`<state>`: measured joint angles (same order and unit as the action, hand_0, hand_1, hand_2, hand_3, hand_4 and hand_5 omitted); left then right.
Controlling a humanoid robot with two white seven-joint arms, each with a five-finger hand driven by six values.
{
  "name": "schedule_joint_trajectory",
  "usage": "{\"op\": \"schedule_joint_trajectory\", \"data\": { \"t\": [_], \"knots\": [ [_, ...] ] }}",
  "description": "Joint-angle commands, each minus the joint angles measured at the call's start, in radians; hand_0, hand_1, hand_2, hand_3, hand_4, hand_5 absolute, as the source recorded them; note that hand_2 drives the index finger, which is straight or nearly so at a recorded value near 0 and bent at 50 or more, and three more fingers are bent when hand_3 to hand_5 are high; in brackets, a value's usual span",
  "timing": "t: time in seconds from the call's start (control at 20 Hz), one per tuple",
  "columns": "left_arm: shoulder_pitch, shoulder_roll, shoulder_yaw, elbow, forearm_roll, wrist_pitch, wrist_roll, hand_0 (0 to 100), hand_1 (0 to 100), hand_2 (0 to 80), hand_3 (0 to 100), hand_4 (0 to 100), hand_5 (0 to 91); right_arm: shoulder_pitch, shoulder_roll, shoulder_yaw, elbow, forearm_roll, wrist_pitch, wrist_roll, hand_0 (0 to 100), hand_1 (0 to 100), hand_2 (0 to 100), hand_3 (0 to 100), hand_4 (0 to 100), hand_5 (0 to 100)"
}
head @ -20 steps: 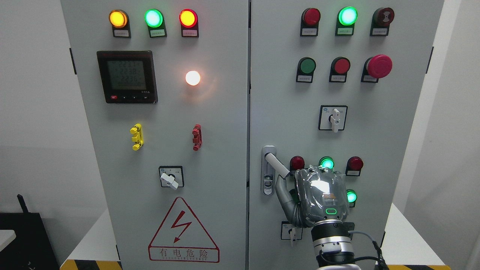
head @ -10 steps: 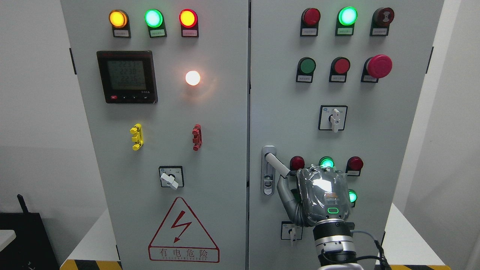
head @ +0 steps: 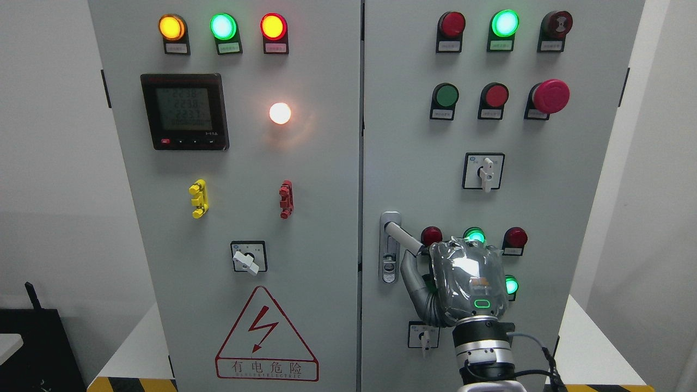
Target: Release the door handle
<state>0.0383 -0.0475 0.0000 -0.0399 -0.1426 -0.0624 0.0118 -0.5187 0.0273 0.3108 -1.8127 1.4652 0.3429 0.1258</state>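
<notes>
The grey door handle [head: 402,237] sits on the left edge of the cabinet's right door [head: 414,136]. Its lever is swung out of its plate and slants down to the right. My right hand [head: 431,255], wrapped in clear plastic, comes up from the bottom edge and covers the lever's far end. The thumb [head: 409,272] curls beneath the lever, and the other fingers are hidden behind the back of the hand. The hand looks shut on the lever. My left arm does not show.
Red and green lamps [head: 475,236] surround the hand, with a small rotary switch [head: 423,336] just below the thumb. A keyhole [head: 387,267] lies in the handle plate. The left door [head: 245,163] carries a meter, lamps, a switch and a shock warning triangle.
The hand has shifted slightly, and the lever's outer end has risen a little, so it slants less steeply. The hold on the lever looks unchanged.
</notes>
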Motion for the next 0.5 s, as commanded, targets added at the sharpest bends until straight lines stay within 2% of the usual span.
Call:
{"op": "schedule_joint_trajectory", "data": {
  "t": [0.0,0.45],
  "knots": [
    [0.0,0.0,-0.025,0.0,0.0,0.001,0.001,12,39,0.0,0,0,0.0,-0.003,0.008,-0.004,0.0,0.0,-0.001,0.0,65,0,100,100,92,97],
    [0.0,0.0,-0.025,0.0,0.0,-0.001,0.001,12,39,0.0,0,0,0.0,-0.003,0.008,-0.007,0.0,0.0,-0.001,0.0,65,0,100,100,92,97]
  ]
}}
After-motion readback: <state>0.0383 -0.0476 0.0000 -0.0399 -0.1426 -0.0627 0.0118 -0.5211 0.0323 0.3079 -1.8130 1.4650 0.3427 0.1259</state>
